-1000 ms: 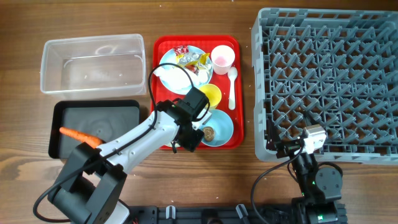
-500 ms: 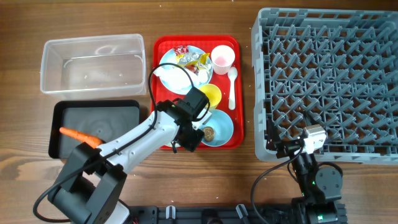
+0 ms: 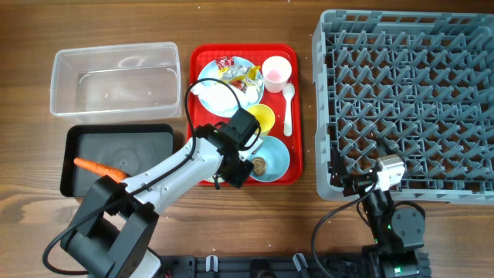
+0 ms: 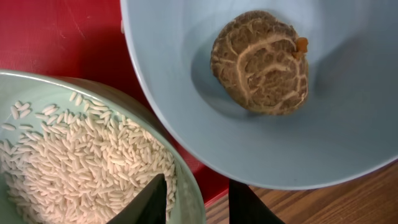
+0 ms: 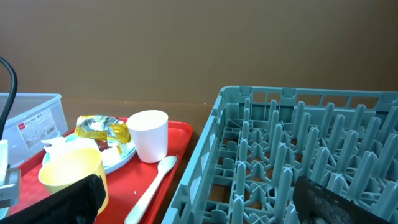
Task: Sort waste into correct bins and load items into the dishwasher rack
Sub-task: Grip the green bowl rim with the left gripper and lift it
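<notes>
In the left wrist view my left gripper (image 4: 199, 208) stands open astride the rim of a light blue bowl (image 4: 43, 87) full of white rice (image 4: 81, 162): one finger inside, one outside with a gap to the rim. Beside it a second bowl (image 4: 186, 93) holds a small brown lump (image 4: 260, 61). From overhead, the left gripper (image 3: 234, 170) covers the rice bowl on the tray. An orange carrot (image 3: 99, 167) lies in the black bin (image 3: 77, 139). The plate (image 3: 212, 73) carries wrappers (image 3: 239, 73). My right gripper (image 5: 208, 205) is wide open at the dishwasher rack's (image 3: 409, 100) front corner.
The red tray (image 3: 289, 174) also carries a yellow cup (image 3: 261, 117), a pink cup (image 3: 276, 71) and a white spoon (image 3: 288, 108). A clear bin (image 3: 116, 77) stands at the back left, behind the black one. The rack fills the right side.
</notes>
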`<state>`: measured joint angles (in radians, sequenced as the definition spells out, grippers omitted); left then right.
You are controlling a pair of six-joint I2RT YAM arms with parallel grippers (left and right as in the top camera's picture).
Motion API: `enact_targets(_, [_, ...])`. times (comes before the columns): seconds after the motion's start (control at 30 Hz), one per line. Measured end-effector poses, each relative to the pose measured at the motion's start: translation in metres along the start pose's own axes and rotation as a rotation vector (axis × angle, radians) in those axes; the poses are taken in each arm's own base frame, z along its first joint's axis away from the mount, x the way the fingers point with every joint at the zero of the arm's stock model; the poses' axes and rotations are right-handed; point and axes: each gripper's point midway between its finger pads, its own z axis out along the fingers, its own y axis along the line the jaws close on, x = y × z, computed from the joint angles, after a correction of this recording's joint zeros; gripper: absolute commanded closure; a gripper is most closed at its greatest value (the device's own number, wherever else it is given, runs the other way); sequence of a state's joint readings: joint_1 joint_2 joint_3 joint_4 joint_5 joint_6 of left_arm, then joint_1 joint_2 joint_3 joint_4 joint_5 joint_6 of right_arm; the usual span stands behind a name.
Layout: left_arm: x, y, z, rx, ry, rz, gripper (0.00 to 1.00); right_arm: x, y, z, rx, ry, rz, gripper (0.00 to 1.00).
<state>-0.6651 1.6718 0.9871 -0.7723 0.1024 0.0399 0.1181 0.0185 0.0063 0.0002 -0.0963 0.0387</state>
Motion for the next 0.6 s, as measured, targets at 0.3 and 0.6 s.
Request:
enact_targets(0.3, [-0.0018,0.0007,0.0001,-0.004,-0.007,0.001,0.69,0.0,0.0,0.0,0.0,0.0,0.0,0.0])
enact_targets(0.6, [0.002,0.0021,0.0071,-0.008,0.013,-0.001,0.79,0.0,0.0,0.0,0.0,0.0,0.0,0.0])
